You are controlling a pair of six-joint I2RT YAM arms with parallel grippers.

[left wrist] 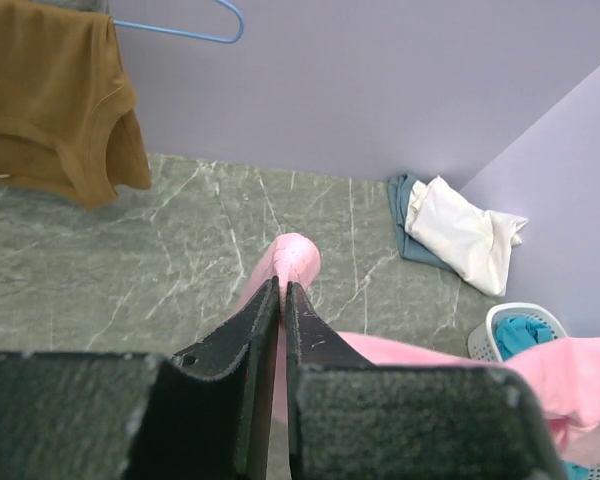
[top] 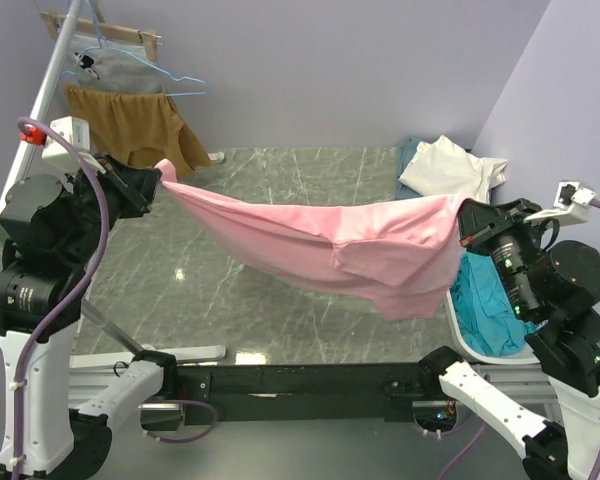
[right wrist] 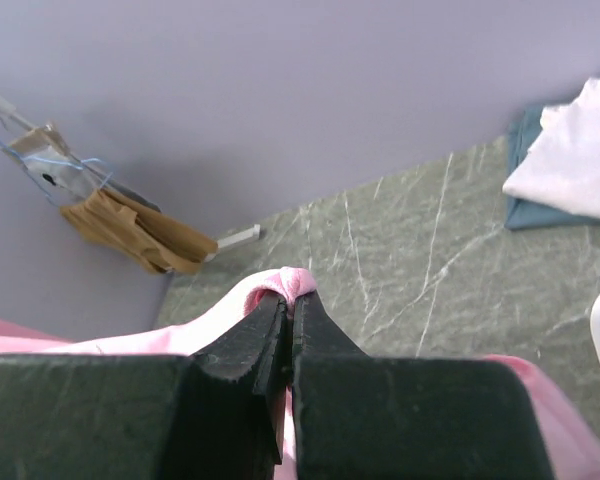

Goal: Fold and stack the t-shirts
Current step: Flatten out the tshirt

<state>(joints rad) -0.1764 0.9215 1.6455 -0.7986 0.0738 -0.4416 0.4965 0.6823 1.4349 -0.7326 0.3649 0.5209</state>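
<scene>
The grey marbled table (top: pixel 270 175) takes up most of the room in front of me, and the pink t-shirt (top: pixel 320 240) is slung across it like a hammock. The shirt hangs in the air from one side to the other, its belly sagging low over the middle of the tabletop.

The shirt's left end bunches into the left gripper (top: pixel 158 182), which is raised near the table's far-left corner. From the wrist, a fold of pink pokes out past its black fingers (left wrist: pixel 258 325). A thin slit shows between them, so the pinch may be a light one, but the cloth hangs from it. The right end runs into the right gripper (top: pixel 464 225), raised at the right edge. Its fingers (right wrist: pixel 252 340) are pressed tight on a small hump of pink.

Under and in front of the shirt the marble lies bare. The lilac walls close off the back and the right side.

At the right edge stands a white basket (left wrist: pixel 483 338) with teal t-shirts (top: pixel 485 305) in it, just below the right gripper. In the far-right corner the cream-white t-shirt (top: pixel 445 165) lies folded on the grey-blue t-shirt (top: pixel 408 155). Behind the left gripper, beyond the far-left corner, a mustard-brown garment (top: pixel 135 125) and a grey garment (top: pixel 115 65) hang on hangers.
</scene>
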